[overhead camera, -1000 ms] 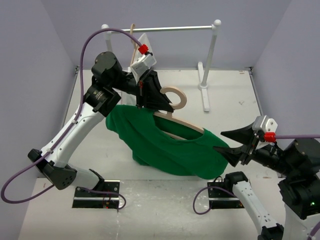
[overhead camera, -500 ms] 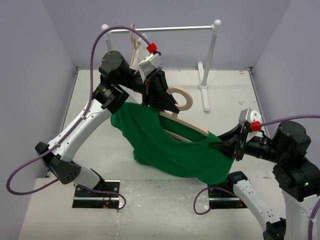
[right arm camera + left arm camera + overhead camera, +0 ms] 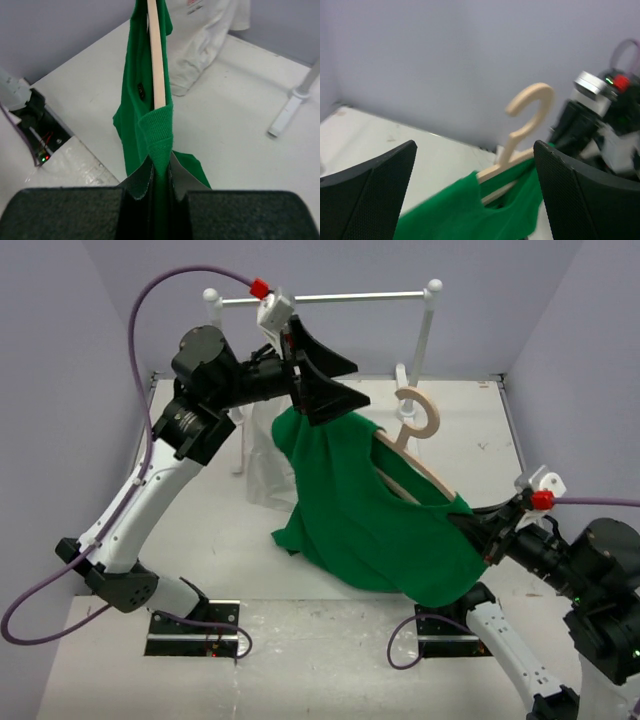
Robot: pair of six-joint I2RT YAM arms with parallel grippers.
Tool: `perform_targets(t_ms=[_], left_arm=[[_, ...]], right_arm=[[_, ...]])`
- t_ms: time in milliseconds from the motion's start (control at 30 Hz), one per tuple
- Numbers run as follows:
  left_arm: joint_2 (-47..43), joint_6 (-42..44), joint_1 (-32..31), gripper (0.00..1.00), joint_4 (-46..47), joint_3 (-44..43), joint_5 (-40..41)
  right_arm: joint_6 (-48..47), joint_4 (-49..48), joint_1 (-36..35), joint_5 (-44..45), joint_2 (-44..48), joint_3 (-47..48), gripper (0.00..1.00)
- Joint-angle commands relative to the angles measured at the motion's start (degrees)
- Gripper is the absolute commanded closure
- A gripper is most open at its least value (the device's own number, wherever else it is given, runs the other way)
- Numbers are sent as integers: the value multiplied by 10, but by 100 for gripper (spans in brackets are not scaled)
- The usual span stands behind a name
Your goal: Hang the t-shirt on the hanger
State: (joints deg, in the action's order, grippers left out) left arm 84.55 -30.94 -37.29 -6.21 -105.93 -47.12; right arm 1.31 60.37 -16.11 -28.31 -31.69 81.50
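The green t-shirt (image 3: pixel 375 510) hangs over the light wooden hanger (image 3: pixel 415 465), whose hook (image 3: pixel 420 412) points up and back. My right gripper (image 3: pixel 478 537) is shut on the shirt's ribbed edge at the hanger's lower right end; in the right wrist view, the gripper (image 3: pixel 161 165) pinches the green fabric (image 3: pixel 156 130) just below the wooden arm (image 3: pixel 156 65). My left gripper (image 3: pixel 360 383) is open above the shirt's upper left shoulder, touching nothing. Through its wide-apart fingers (image 3: pixel 475 146) the left wrist view shows the hanger (image 3: pixel 530 107) and shirt (image 3: pixel 470 210).
A white clothes rack (image 3: pixel 330 298) spans the back, its right post (image 3: pixel 420 360) standing close behind the hanger hook. A white garment (image 3: pixel 262 455) hangs from the rack at the left, behind the green shirt. Lavender walls close in both sides.
My right gripper has shut on the shirt's right end. My left gripper has let go, opened wide and risen toward the rack. Hanger and shirt have swung right, tilting steeply.
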Motion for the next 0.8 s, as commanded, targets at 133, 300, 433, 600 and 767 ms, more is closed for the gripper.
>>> perform_targets(t_ms=[133,300,433,600,767], left_arm=[[-181,96,4,0,-161,76,508],[-298,117,3,0,-206,235,582],[-372,99,3,0,-233,397,646],[-419,135,2,0,-328,472,608],[-462,157,3,0,-369,509,610]], right_arm=[[49,21,-1,240,18,110,100],[98,-47,-1,216,-45,79,100],[159,-183,-1,183,-138,2,100],[202,-284,-42,337,-263,6,100],[206,-386,-96,455,-345,8,100]])
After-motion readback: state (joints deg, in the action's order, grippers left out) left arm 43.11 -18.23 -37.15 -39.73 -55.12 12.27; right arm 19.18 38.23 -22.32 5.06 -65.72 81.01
